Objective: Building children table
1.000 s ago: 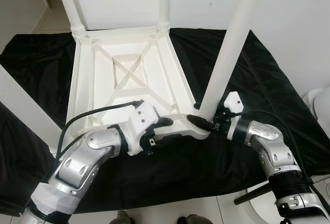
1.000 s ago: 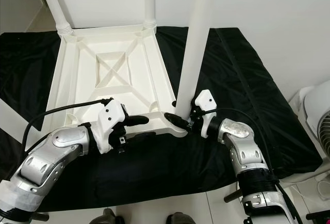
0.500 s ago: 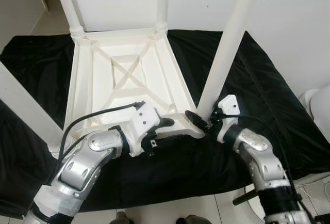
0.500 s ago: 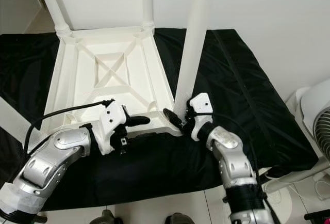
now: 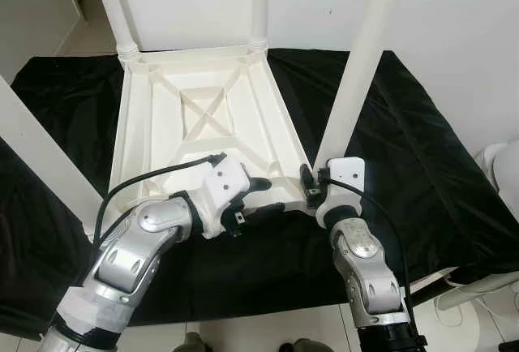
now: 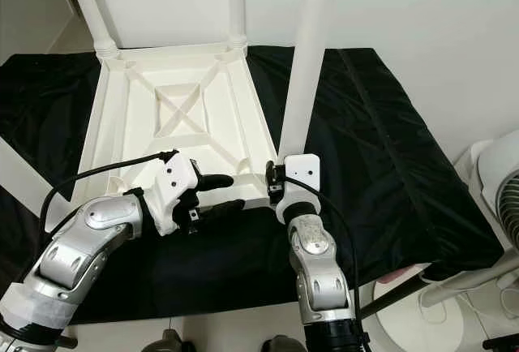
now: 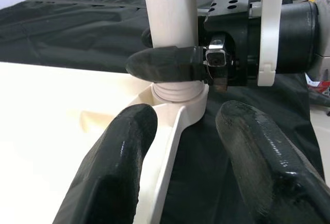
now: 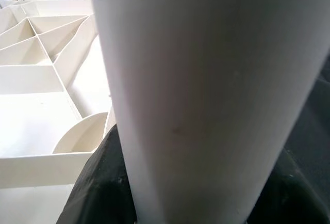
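The white tabletop (image 5: 203,125) of the children's table lies upside down in the centre of the head views, ribbed underside up, on a black cloth (image 5: 422,149). Two legs (image 5: 259,3) stand in the sockets along its far edge at the top of the frame, and another leg (image 5: 32,149) crosses the left edge.

The fourth leg (image 5: 361,52) stands in the near right corner socket (image 7: 178,92), leaning slightly toward the upper right. The right gripper (image 5: 310,183) has swung round since a second ago: then its forearm reached in from the lower right with the fingers lying low at the leg's foot; now the arm comes straight up from the bottom of the frame and the fingers are clamped on the base of the leg just above the socket collar. In the left wrist view one black finger (image 7: 165,64) wraps across the front of the leg. The change reads as a fresh, squarer grip, probably to turn or press the leg home; I cannot tell whether it is fully seated.

The left gripper (image 5: 253,196) sits at the near edge of the tabletop, lower centre, its fingers (image 7: 118,152) spread apart astride the rim, grasping nothing and seemingly only bracing the top.

A white fan (image 6: 499,182) stands at the right edge. No brand, label or writing can be read anywhere.
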